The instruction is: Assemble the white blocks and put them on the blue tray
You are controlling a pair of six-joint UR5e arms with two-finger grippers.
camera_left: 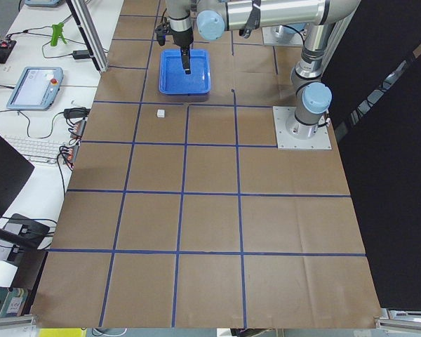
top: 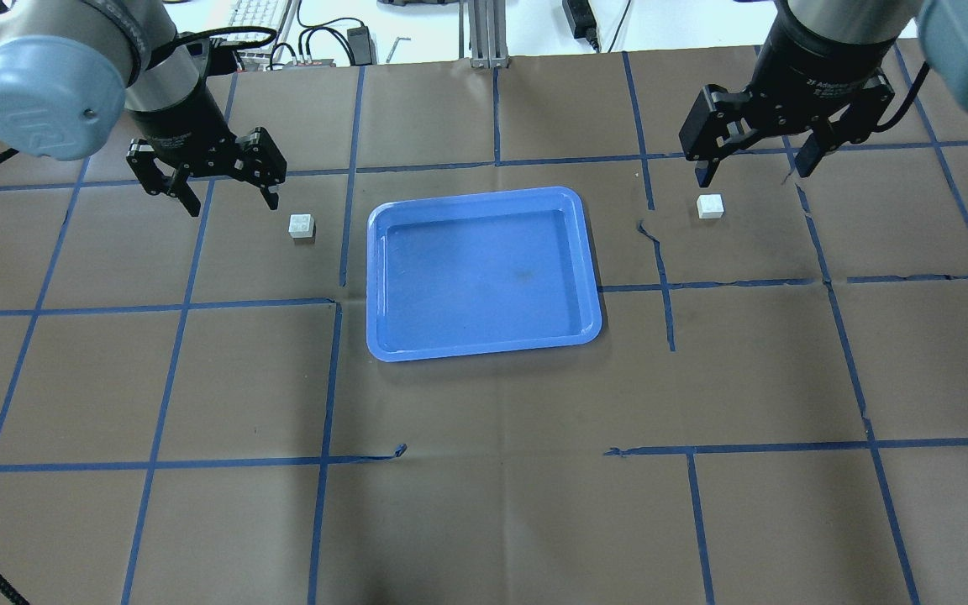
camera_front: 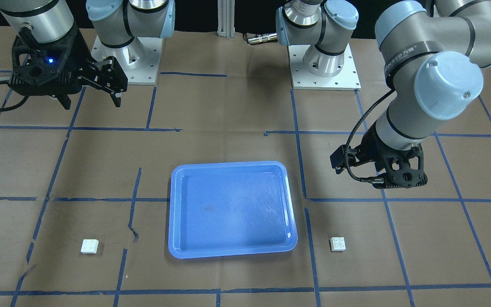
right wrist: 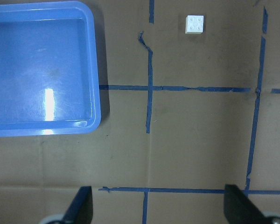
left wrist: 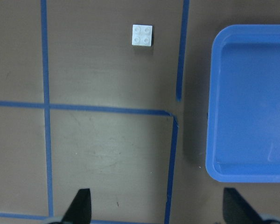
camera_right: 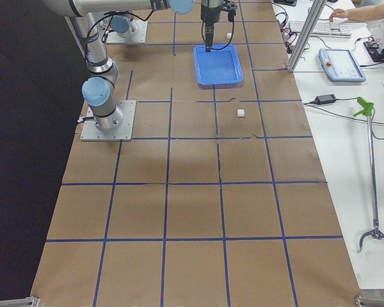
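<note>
The brown paper covering the tabletop is matte and creased, and blue tape divides it into a grid, torn in a few spots. Near its middle lies the blue tray, a glossy plastic rectangle with rounded corners and a raised, lighter rim. Faint scuffs and glare show on its floor, and nothing lies in it.

The left gripper hangs above the tabletop off the tray's left side, its jaws spread wide and holding nothing. The right gripper hangs off the tray's right side, its jaws just as wide and just as empty.

The white blocks are small, hard plastic squares, each with four round studs facing up. The left-side block sits on the paper just beside the tray's left edge. The right-side block sits farther out from the tray's right edge. In each wrist view the block lies ahead of the jaws, not between them.

By this evidence the task has barely begun. The blocks are well apart with the tray between them, and neither has been grasped. Each must be picked up, the two pressed stud to underside, and the joined pair set on the tray.
</note>
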